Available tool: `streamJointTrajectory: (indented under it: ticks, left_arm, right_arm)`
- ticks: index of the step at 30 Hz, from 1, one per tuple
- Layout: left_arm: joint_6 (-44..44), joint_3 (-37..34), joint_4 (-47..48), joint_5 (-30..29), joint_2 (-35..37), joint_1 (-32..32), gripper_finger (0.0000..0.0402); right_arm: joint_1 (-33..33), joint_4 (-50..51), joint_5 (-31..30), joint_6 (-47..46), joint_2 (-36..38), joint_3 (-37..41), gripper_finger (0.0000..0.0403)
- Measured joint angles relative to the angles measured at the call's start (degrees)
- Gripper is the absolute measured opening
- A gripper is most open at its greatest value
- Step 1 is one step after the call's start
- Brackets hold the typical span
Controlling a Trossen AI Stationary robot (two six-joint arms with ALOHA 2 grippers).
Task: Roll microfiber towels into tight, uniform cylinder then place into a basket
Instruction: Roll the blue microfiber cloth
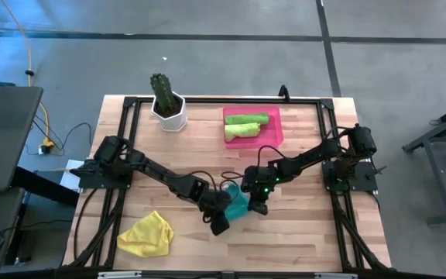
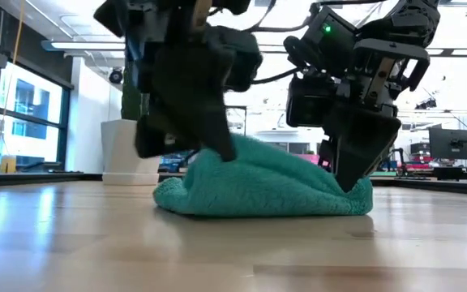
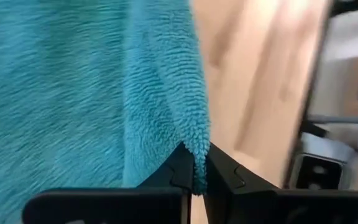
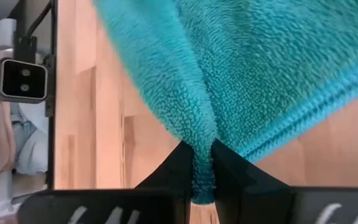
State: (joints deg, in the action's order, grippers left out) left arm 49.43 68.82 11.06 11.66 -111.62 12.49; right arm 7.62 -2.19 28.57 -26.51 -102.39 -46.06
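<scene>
So the teal towel (image 1: 237, 204) sat mid-worktop (image 1: 308, 232), a low folded mound lying long across between the arms. Left gripper (image 3: 196, 177) pinched one edge with its fingers, right gripper (image 4: 202, 180) pinched the opposite edge.

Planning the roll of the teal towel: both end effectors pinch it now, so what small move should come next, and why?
Probably lift and fold the pinched edge over. The left end effector and right end effector are each shut on an edge of the teal towel, which lies bunched on the table, not yet a cylinder.

Towel (image 1: 237, 203) between arms; basket (image 1: 276, 136) behind
</scene>
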Motion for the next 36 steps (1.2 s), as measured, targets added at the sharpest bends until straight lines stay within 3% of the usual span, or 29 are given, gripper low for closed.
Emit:
streamJointTrajectory:
  ticks: [8,16,21,27,31,36]
  left_arm:
    - [5.9,0.18,11.08,-10.62,-0.33,1.08,0.0007]
    - [6.54,0.31,11.44,-10.8,-2.82,1.14,0.0007]
    - [5.73,0.29,11.51,-10.85,-2.97,1.14,0.0007]
    - [5.49,0.28,11.66,-10.82,-3.04,1.11,0.0007]
    - [4.99,0.24,11.66,-10.14,-3.04,0.67,0.0007]
    - [3.96,0.2,11.59,-9.29,-3.04,0.48,0.0007]
  right_arm:
    - [1.2,-2.13,-3.05,1.52,0.0,-0.02,0.003]
    - [1.43,-4.13,-2.74,5.34,-0.04,0.07,0.0035]
    - [1.44,-3.47,-2.21,13.52,2.33,0.14,0.0083]
    - [1.37,-0.22,-2.34,21.55,11.21,0.13,0.0145]
    - [7.45,-0.23,-12.6,34.8,13.46,0.11,0.0146]
    - [15.63,-0.86,-31.58,46.02,10.25,0.11,0.0133]
